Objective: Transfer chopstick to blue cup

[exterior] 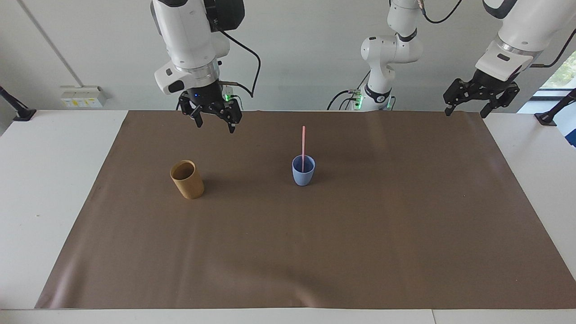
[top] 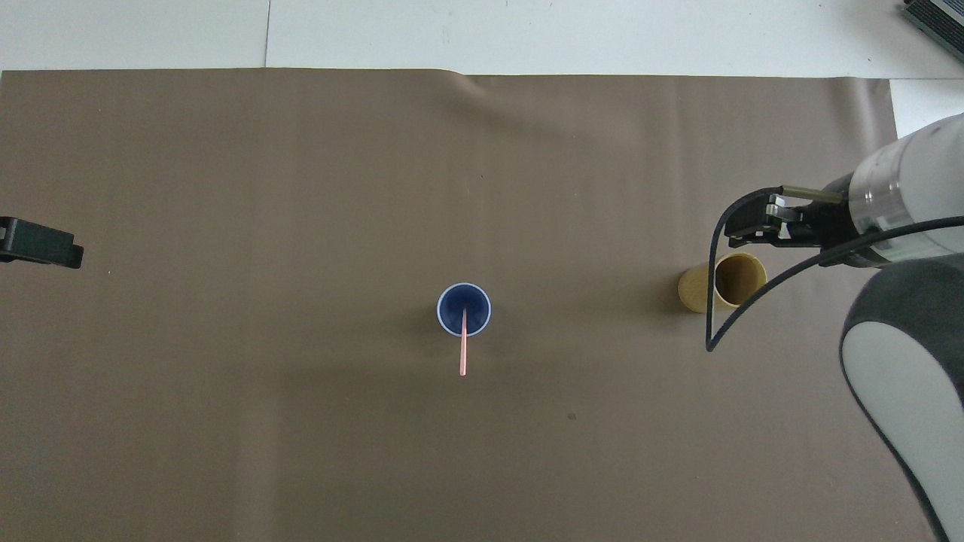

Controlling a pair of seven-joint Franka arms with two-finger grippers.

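Observation:
The light-blue cup (exterior: 303, 173) (top: 464, 309) stands upright near the middle of the brown mat. The pale pink chopstick (exterior: 303, 146) (top: 463, 354) stands in it, its lower end inside and its top leaning toward the robots. My right gripper (exterior: 215, 127) hangs open and empty, high over the mat near the tan cup, well clear of the blue cup. At the left arm's end of the table my left gripper (exterior: 465, 114) waits in the air over the mat's side, open with nothing in it.
A tan wooden cup (exterior: 186, 180) (top: 723, 283) stands upright on the mat toward the right arm's end, level with the blue cup. The brown mat (exterior: 360, 234) covers most of the white table (exterior: 45, 180). A loose black cable (top: 712, 324) droops from the right wrist.

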